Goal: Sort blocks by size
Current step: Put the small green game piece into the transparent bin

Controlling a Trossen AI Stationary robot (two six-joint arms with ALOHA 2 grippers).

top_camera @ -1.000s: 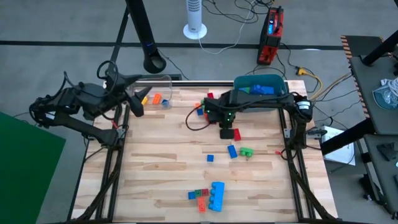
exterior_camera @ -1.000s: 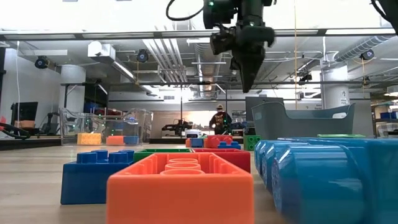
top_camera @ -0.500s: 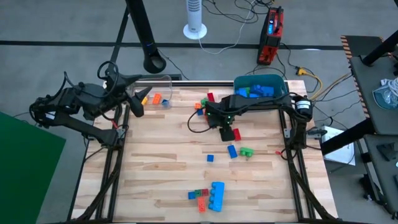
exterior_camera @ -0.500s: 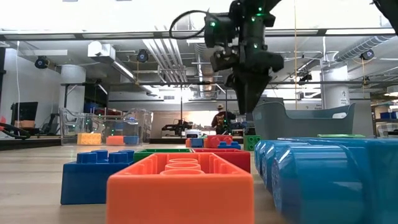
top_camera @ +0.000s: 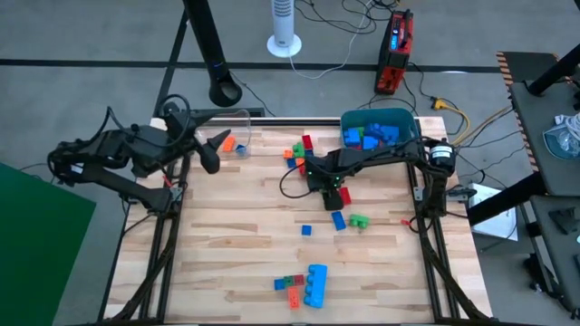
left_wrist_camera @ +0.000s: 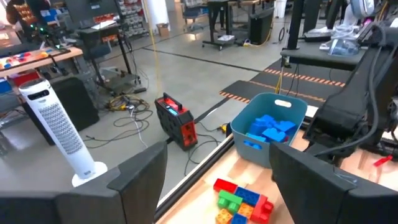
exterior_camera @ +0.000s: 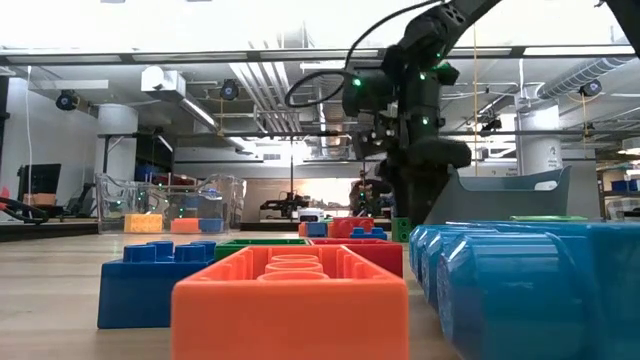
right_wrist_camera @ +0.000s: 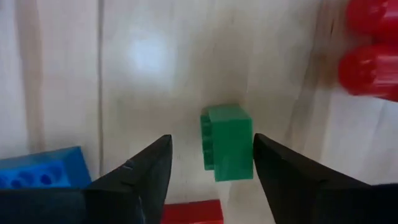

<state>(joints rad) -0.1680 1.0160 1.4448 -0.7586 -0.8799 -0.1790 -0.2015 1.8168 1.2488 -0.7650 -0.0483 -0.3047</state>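
The right gripper has dropped to the worktop mid-table, fingers wide astride a small green block: a pickup looks imminent. The left gripper waits far left, fingers wide.

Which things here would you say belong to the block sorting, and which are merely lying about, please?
Belong: loose blocks on the table, the small green block between the right gripper's open fingers, teal tub, clear box.
Lying about: white fan, red-and-black device, cables.

Bright overhead light, blurred foreground
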